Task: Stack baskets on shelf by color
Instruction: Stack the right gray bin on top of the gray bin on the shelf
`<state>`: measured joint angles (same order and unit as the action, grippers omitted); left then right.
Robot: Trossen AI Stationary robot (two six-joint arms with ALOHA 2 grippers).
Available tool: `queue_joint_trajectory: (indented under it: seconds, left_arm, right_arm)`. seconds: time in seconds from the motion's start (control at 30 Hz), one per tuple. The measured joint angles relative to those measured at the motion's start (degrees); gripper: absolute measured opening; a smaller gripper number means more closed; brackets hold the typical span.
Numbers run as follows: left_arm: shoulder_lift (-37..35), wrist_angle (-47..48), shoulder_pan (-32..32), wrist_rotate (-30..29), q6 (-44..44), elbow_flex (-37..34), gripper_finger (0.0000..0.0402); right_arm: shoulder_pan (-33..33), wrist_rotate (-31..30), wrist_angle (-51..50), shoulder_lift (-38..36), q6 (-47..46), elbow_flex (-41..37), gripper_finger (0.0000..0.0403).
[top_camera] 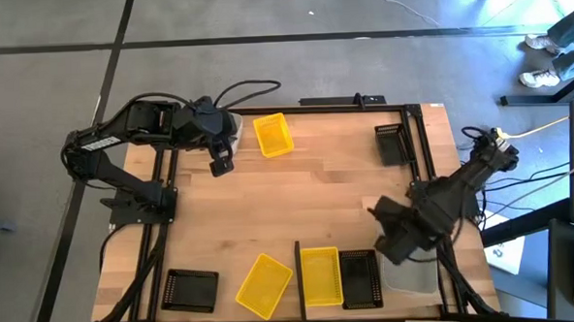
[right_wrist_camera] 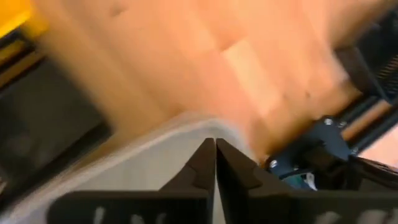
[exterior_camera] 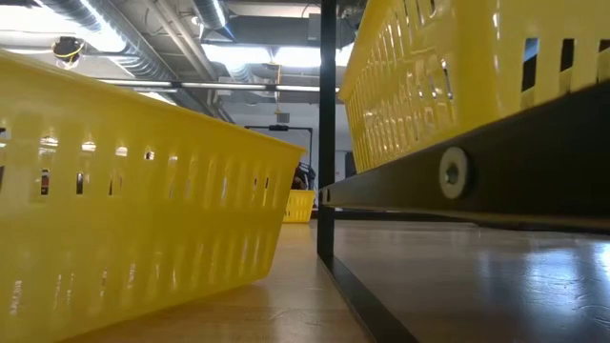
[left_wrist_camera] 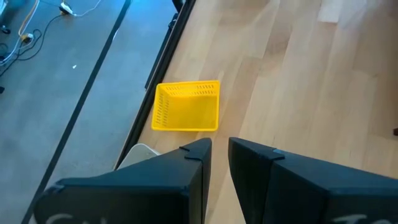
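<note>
At the table's near edge a yellow basket (top_camera: pixel 320 274), a black basket (top_camera: pixel 360 277) and a translucent basket (top_camera: pixel 413 275) stand side by side on the shelf (exterior_camera: pixel 496 181), right of its dark divider (top_camera: pixel 298 267). My right gripper (right_wrist_camera: pixel 215 146) is shut just above the translucent basket's rim (right_wrist_camera: pixel 186 124). Left of the divider a tilted yellow basket (top_camera: pixel 264 283) and a black basket (top_camera: pixel 193 289) lie on the table. At the far side are another yellow basket (left_wrist_camera: pixel 186 107) and a black one (top_camera: pixel 390 142). My left gripper (left_wrist_camera: pixel 220 152) hovers near that yellow basket, slightly open and holding nothing. My right gripper points down at the translucent basket, its shut fingertips (right_wrist_camera: pixel 205 152) right at the rim. The blur keeps me from telling whether they touch it.
A pale rounded thing (left_wrist_camera: pixel 140 152) lies at the table's far left edge, partly under my left arm. Bare wood (top_camera: pixel 308 194) spreads across the middle of the table. In the low view the tilted yellow basket (exterior_camera: pixel 143 200) fills the left foreground.
</note>
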<state>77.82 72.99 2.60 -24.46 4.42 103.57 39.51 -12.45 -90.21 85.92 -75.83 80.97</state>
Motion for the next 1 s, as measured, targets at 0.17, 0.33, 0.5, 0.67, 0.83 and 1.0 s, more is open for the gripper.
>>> queue_joint_trajectory:
  seconds: [0.17,0.33,0.5,0.67,0.83,1.0]
  left_arm:
    - [0.0,-0.2,0.0,2.0,0.0,0.0,0.0047]
    - [0.0,-0.2,0.0,2.9,0.1,0.0,0.0047]
    - [0.0,-0.2,0.0,3.0,0.1,0.0,0.0047]
    - [0.0,-0.2,0.0,3.0,0.1,0.0,0.0047]
    - [0.0,-0.2,0.0,3.0,0.3,0.0,0.0047]
    - [0.0,-0.2,0.0,3.0,1.2,0.0,0.0047]
  right_arm:
    - [-5.0,-0.3,0.3,-1.1,0.2,-7.0,0.0006]
    - [-8.9,2.5,0.2,-2.5,4.1,-13.3,0.0003]
    - [-10.5,9.6,2.9,-4.2,10.0,-15.8,0.0002]
    - [-10.5,11.1,5.4,-5.6,15.3,-14.2,0.0001]
    - [-10.5,13.5,6.9,-7.4,16.2,-14.1,0.0001]
    - [-10.3,16.4,8.2,-8.1,16.7,-14.1,0.0001]
